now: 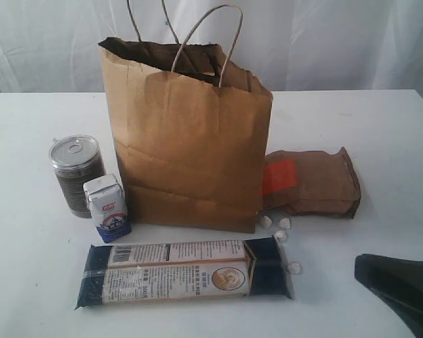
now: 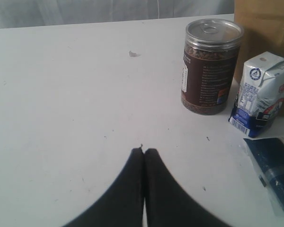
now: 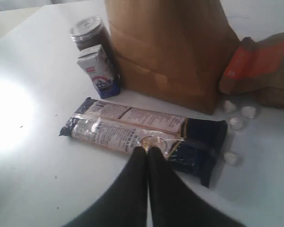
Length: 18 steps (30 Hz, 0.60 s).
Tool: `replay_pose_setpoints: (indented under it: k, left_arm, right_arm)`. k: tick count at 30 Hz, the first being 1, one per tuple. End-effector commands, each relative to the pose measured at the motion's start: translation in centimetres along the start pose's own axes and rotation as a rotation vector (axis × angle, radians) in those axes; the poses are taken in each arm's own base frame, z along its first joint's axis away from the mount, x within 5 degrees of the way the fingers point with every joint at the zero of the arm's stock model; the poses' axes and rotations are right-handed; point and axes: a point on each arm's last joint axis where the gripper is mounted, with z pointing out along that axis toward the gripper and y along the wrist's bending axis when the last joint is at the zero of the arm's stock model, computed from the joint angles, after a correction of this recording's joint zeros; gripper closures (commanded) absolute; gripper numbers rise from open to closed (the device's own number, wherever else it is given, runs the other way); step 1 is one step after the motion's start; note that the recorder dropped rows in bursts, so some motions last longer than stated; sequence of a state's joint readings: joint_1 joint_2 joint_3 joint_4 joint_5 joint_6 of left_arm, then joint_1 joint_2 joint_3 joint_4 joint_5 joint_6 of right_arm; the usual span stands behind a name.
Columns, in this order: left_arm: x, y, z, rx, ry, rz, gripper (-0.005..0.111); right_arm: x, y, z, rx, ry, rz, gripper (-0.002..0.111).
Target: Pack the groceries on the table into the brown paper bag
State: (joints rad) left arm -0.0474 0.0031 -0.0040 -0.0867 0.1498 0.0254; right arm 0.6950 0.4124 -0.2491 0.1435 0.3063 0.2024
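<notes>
The brown paper bag (image 1: 190, 155) stands upright on the tabletop (image 1: 42, 282). The jar (image 1: 76, 172), carton (image 1: 107, 208), noodle pack (image 1: 187, 273), pouch (image 1: 314, 183) and candies (image 1: 282, 224) lie outside, around it. The left end effector (image 2: 144, 151) is squeezed closed and empty. The right end effector (image 3: 147, 149) is closed too, maybe touching the noodle pack.

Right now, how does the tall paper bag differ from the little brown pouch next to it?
The brown paper bag stands upright; the pouch lies flat on the table. The bag is far larger than the pouch. The bag has cord handles and an open top; the pouch has an orange label and no handles. Both look like brown paper.
</notes>
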Motion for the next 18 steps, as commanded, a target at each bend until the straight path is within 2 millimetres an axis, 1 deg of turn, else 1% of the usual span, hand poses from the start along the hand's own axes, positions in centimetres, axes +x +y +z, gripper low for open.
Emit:
replay_pose_setpoints:
  k: [1,4,7,10,13,18]
  left_arm:
    - [0.1,-0.1,0.0,0.007,0.001,-0.007,0.107]
    - [0.1,-0.1,0.0,0.007,0.001,-0.007,0.107]
    - [0.1,-0.1,0.0,0.007,0.001,-0.007,0.107]
    - [0.1,-0.1,0.0,0.007,0.001,-0.007,0.107]
    - [0.1,-0.1,0.0,0.007,0.001,-0.007,0.107]
    - [0.1,-0.1,0.0,0.007,0.001,-0.007,0.107]
  right_arm:
    - [0.7,-1.2,-1.0,0.079,-0.109,0.041,0.108]
    - [0.5,-1.5,-2.5,0.12,-0.238,0.054,0.108]
    - [0.3,-1.7,-3.3,0.163,-0.306,0.064,0.108]
    - [0.3,-1.7,-3.5,0.179,-0.329,0.067,0.108]
    - [0.2,-1.9,-3.6,0.208,-0.329,-0.023,0.108]
    - [0.2,-1.9,-3.6,0.223,-0.319,-0.114,0.108]
